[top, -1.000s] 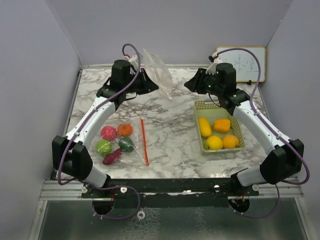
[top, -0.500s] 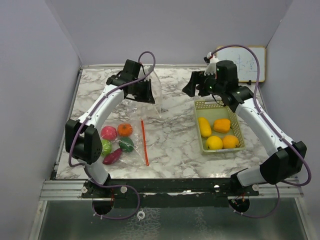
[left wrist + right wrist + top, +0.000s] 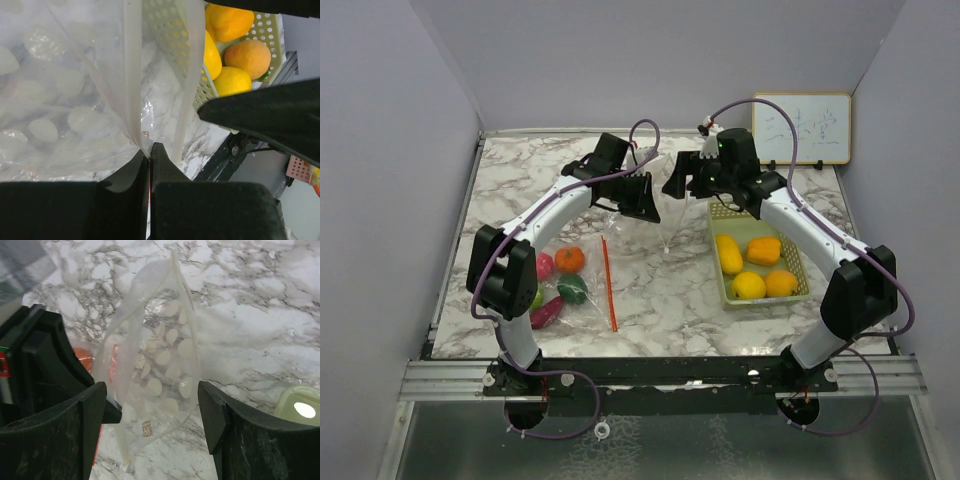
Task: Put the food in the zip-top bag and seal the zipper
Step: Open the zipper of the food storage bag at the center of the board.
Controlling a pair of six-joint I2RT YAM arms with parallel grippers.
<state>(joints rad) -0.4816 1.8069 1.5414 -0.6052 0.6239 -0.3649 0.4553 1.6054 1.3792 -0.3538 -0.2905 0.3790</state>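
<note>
At the left of the counter I see a cluster of food: pink, orange and dark green pieces, a green one half hidden behind my left arm, and a purple-red one nearest the bases. A red strip lies just right of that cluster.

My left hand is well apart from it, out over the middle of the counter toward the back. Its fingers are pressed tight together on an edge of the zip-top bag, a clear film with pale oval marks, which hangs over the counter.

Just to the right, my right hand has its fingers spread wide and grips nothing. In its wrist view the bag sits in the gap between them; I cannot tell whether either finger touches it.

Further right, the pale green basket rests on the counter beside the right hand, holding yellow and orange food, four pieces. A whiteboard leans at the back right.
</note>
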